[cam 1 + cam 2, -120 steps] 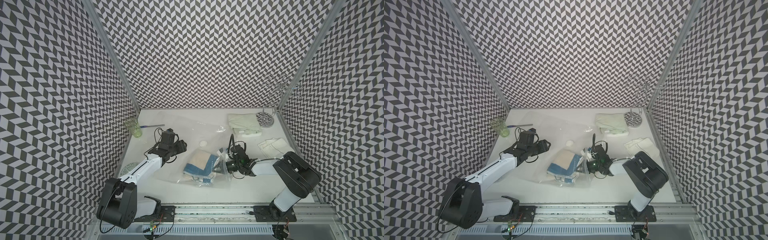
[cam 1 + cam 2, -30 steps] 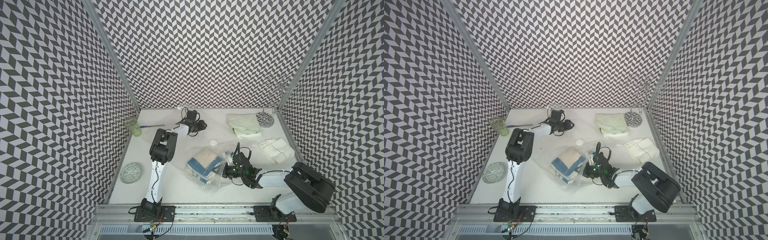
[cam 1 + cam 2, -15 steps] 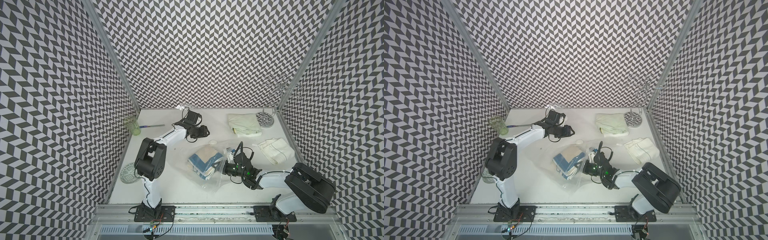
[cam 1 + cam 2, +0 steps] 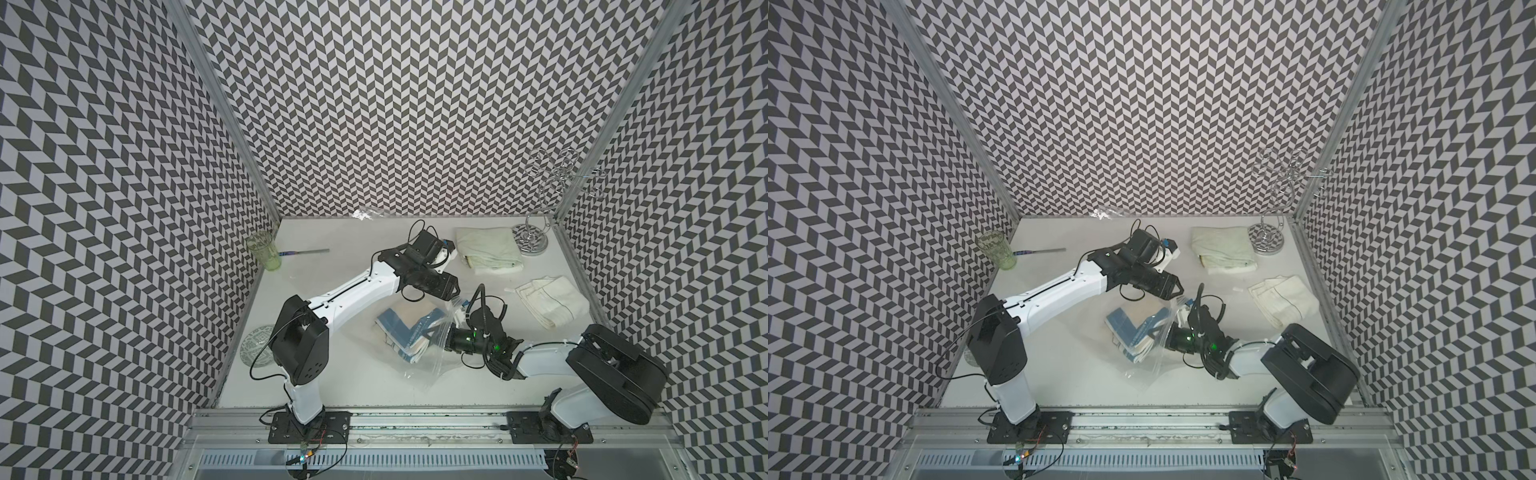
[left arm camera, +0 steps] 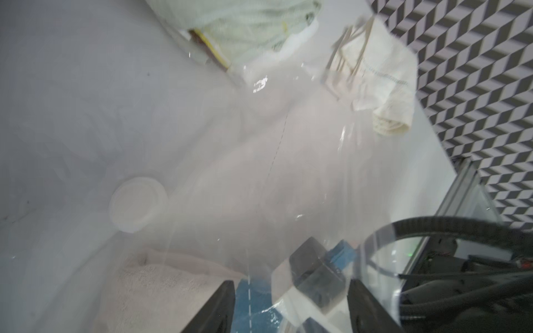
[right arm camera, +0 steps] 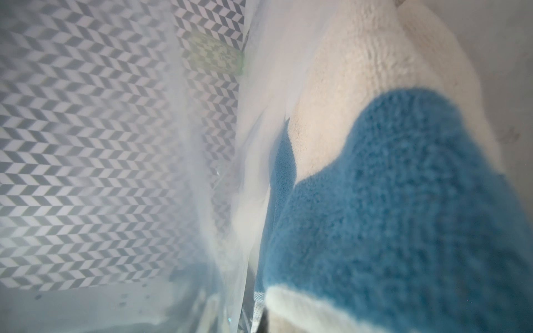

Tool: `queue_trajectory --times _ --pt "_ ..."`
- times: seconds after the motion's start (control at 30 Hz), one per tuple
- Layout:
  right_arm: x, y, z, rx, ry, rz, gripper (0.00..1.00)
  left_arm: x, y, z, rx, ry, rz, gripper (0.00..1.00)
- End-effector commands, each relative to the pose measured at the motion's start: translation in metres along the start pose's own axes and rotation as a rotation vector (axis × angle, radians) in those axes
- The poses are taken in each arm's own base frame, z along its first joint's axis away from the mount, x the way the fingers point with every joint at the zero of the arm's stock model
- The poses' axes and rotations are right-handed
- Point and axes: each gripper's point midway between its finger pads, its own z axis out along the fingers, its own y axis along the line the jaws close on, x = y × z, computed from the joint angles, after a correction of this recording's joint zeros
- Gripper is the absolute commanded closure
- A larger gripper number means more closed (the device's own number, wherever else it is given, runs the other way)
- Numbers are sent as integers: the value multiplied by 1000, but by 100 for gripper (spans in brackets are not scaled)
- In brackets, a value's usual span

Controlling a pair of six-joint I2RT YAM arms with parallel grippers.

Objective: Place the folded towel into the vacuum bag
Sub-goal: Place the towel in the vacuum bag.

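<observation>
A folded blue and cream towel (image 4: 409,332) (image 4: 1133,332) lies mid-table inside the clear vacuum bag (image 4: 419,368) (image 4: 1144,370). The bag's mouth is gathered around my right gripper (image 4: 442,338) (image 4: 1166,338). That gripper reaches in from the right and is shut on the towel's edge. In the right wrist view the towel (image 6: 403,201) fills the frame beside the bag's film (image 6: 202,173). My left gripper (image 4: 451,287) (image 4: 1173,286) (image 5: 291,314) hovers open just behind the bag, holding nothing. The round white valve (image 5: 138,204) shows in the left wrist view.
A pale green towel (image 4: 488,249) and a cream towel (image 4: 552,301) lie at the back right. A wire stand (image 4: 534,237) is in the back right corner. A green glass (image 4: 264,251), a thin tool (image 4: 305,252) and a patterned plate (image 4: 257,347) sit along the left side.
My left arm swung rightward across the table and rose, and its jaws stayed about as open. The bag and towel shifted slightly with my right gripper, which stayed shut.
</observation>
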Motion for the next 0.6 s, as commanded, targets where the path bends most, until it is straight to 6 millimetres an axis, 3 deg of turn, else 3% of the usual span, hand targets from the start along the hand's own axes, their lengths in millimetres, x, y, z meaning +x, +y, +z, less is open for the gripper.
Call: queue_trajectory --times 0.0,0.13,0.33,0.43,0.57 --pt "-5 19 0 -78 -17 -53 100 2 1 -6 -90 33 92 34" --pt "-5 18 1 -78 -13 -51 100 -2 -10 -7 -89 36 120 35" --pt "-4 16 0 -75 -15 -41 100 -27 -36 -46 -26 -61 136 33" --pt "-4 17 1 -75 -14 -40 100 -15 -45 -45 -7 -37 150 32" --pt "-4 16 2 -74 -12 -39 100 9 -35 -25 -65 38 167 33"
